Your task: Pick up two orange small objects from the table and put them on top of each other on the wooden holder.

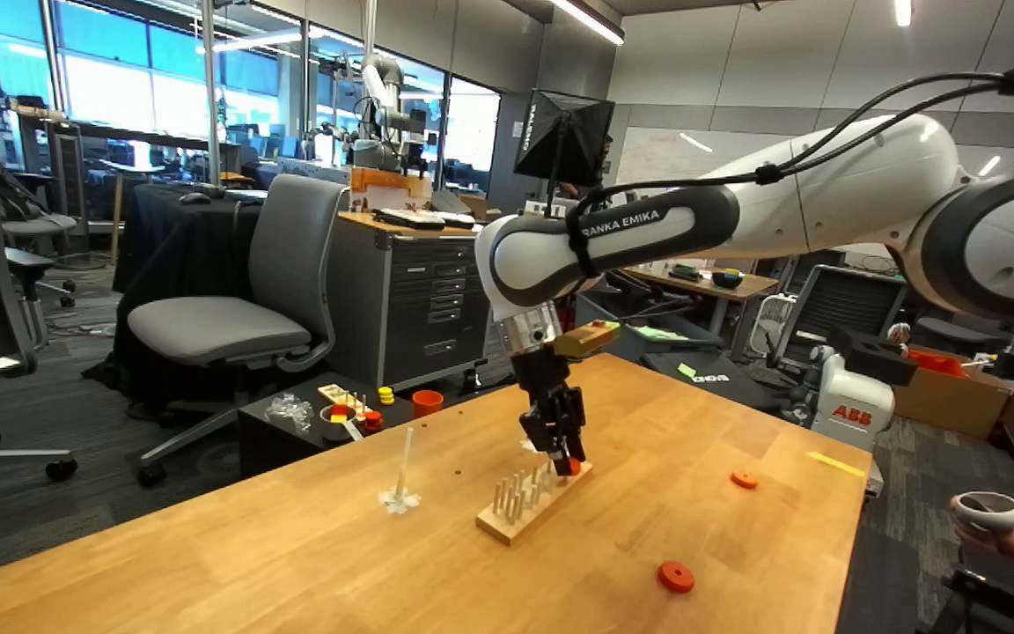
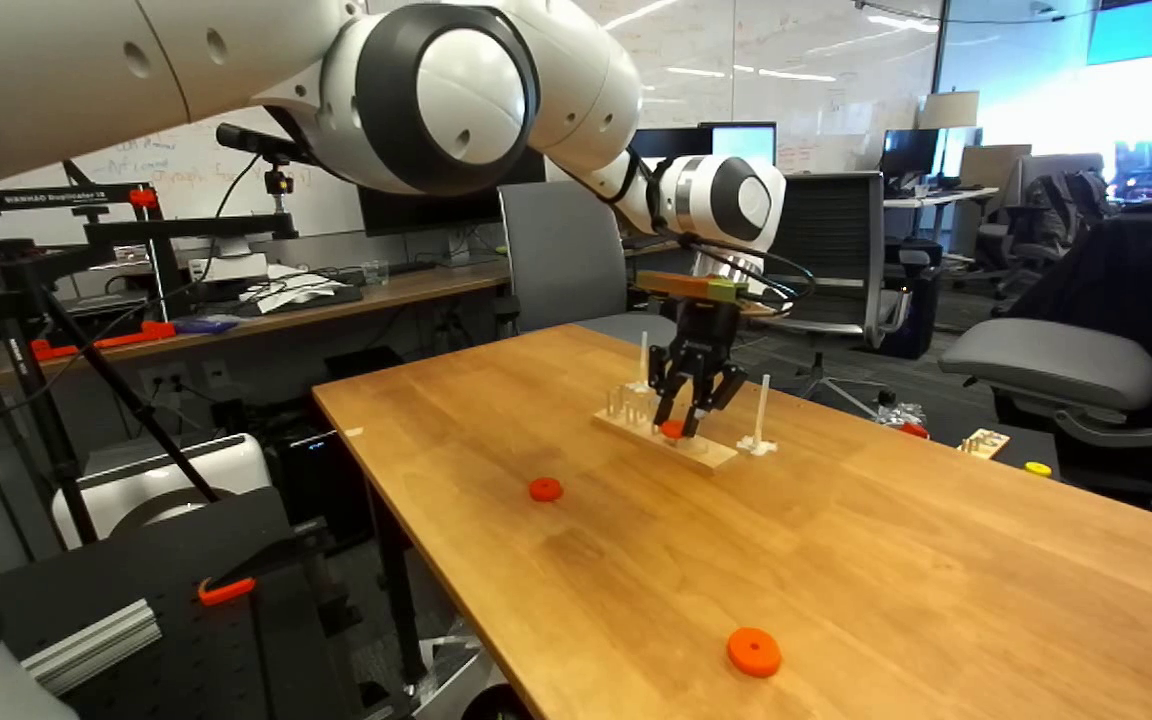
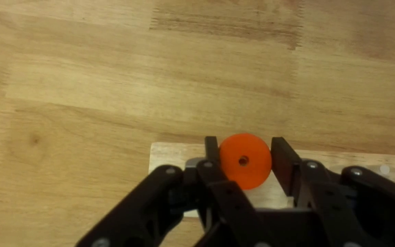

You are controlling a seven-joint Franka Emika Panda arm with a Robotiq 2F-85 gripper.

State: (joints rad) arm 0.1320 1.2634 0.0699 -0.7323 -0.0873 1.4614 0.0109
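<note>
Black end effector (image 3: 244, 151) grips one orange disc (image 3: 252, 171) above the wooden holder (image 3: 173, 154).

Its two fingers (image 3: 286, 168) touch the disc from both sides. Thin pegs (image 1: 519, 504) stand upright on the holder; whether the disc touches one of them, it is not possible to tell. A second disc (image 2: 754, 660) and a third disc (image 2: 545, 490) lie flat on the surface (image 3: 81, 85), well apart from the holder. Two slim pale rods (image 2: 762, 410) stand near it.

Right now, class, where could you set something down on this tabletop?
Free: wooden tabletop between the two loose orange discs, and from them to the pegged wooden holder. Crowded: around it, where two slim rods stand and the pincer grips another disc.
</note>
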